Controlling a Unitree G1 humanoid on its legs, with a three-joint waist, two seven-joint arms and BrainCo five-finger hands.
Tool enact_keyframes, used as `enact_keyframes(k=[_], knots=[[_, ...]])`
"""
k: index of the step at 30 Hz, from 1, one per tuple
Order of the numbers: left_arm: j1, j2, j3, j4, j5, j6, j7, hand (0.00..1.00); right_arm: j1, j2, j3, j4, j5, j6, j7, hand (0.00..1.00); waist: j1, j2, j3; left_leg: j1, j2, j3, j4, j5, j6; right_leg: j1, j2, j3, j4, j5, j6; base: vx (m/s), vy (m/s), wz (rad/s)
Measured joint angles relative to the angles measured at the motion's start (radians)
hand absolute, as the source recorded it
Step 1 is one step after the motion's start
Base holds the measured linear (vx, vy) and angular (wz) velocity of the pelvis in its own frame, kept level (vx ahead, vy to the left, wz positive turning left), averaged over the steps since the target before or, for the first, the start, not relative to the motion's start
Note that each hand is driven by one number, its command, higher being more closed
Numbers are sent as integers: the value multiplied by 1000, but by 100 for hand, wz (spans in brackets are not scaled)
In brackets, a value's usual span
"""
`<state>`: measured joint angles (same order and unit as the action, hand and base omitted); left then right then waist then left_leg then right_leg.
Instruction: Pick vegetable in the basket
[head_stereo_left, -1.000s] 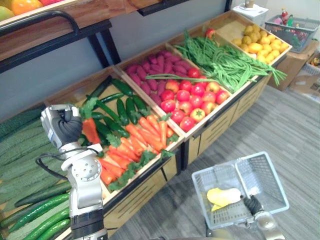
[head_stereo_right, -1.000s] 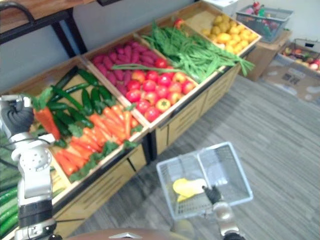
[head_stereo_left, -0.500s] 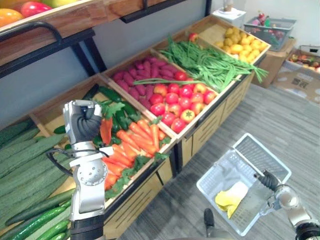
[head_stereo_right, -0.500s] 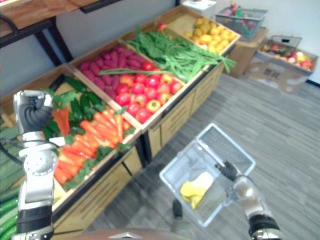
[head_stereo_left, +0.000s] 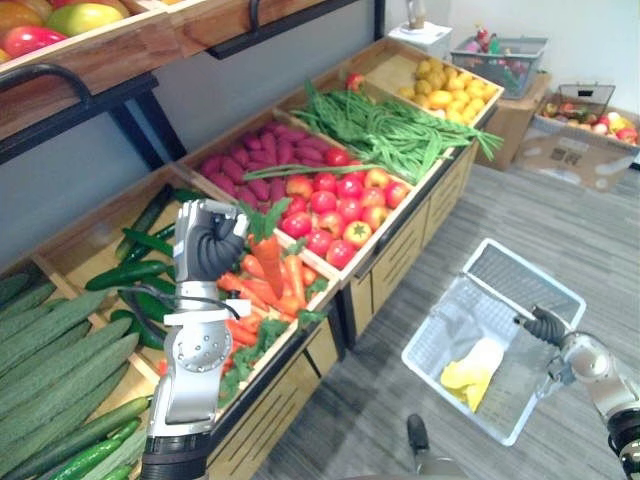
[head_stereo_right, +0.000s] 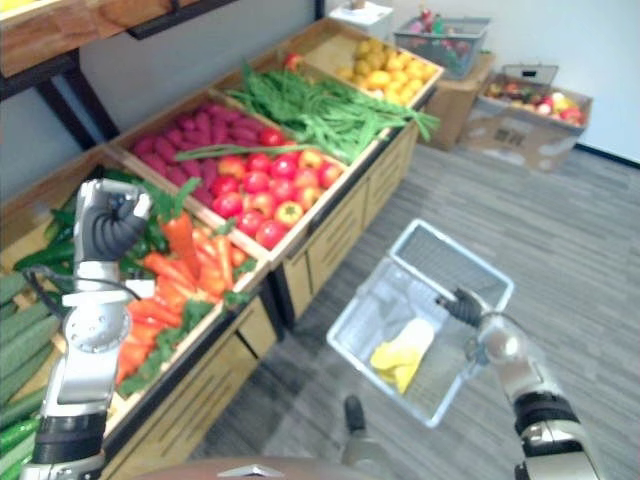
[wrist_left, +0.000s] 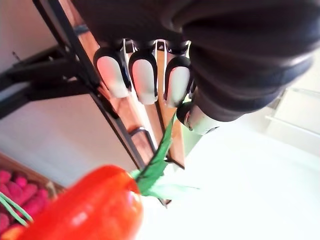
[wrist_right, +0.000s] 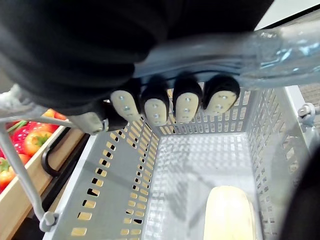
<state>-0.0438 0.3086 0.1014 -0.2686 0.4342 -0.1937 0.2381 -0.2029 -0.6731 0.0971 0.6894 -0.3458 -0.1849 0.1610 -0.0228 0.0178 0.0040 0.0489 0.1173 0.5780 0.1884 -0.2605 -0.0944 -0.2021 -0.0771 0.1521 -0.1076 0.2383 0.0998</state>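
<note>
Cucumbers (head_stereo_left: 50, 350) at the lower left are cut off by the frame edge. At centre left, the left hand (head_stereo_left: 210, 245) is clenched on the leafy top of a carrot (head_stereo_left: 268, 262). The dark cover hides the fingers in the eye views. In the left wrist view the frame edge cuts off the carrot's tip. The carrot is held over the loose carrots (head_stereo_left: 290, 290), well apart from the basket (head_stereo_left: 455, 310). At the lower right, the right hand (head_stereo_left: 545, 327) is curled round the basket's handle (wrist_right: 280, 42), and its forearm runs out of frame. The yellow item (head_stereo_left: 470, 370) lying in the basket is hard to identify.

Display crates, lower left to upper right:
- cucumbers
- carrots
- purple-red roots (head_stereo_left: 245, 175) behind tomatoes (head_stereo_left: 335, 205)
- green beans (head_stereo_left: 400, 125)
- yellow fruit (head_stereo_left: 450, 85)
</note>
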Motion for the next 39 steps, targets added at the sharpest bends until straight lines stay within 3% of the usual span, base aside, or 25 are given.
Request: enact_keyframes(k=[11, 14, 25, 39], knots=[[-15, 8, -191, -55, -40, -45, -50, 100, -75, -38, 146, -93, -8, -21, 3, 100, 7, 0, 3, 35, 10, 92, 27, -35, -5, -2, 21, 85, 0, 12, 3, -13, -8, -25], [-40, 3, -256, -62, -43, -45, -53, 100, -92, -37, 171, -142, -9, -25, 3, 100, 24, 2, 10, 49, 15, 134, 33, -44, -10, -4, 38, 124, 0, 18, 5, -4, -21, -41], [-110, -105, -472, -145, -115, -61, -69, 100, -194, -37, 232, -385, -9, -33, 5, 100, 43, 18, 51, 115, 65, 323, 83, -88, -50, -22, 125, 262, 22, 33, 7, 44, -33, -45], [-122, -194, -593, -132, -117, -69, -71, 100, -371, -34, 351, -505, -10, -50, 3, 100, 53, 15, 53, 165, 114, 433, 147, -114, -87, -34, 201, 341, 75, 26, 0, 36, -33, -23]])
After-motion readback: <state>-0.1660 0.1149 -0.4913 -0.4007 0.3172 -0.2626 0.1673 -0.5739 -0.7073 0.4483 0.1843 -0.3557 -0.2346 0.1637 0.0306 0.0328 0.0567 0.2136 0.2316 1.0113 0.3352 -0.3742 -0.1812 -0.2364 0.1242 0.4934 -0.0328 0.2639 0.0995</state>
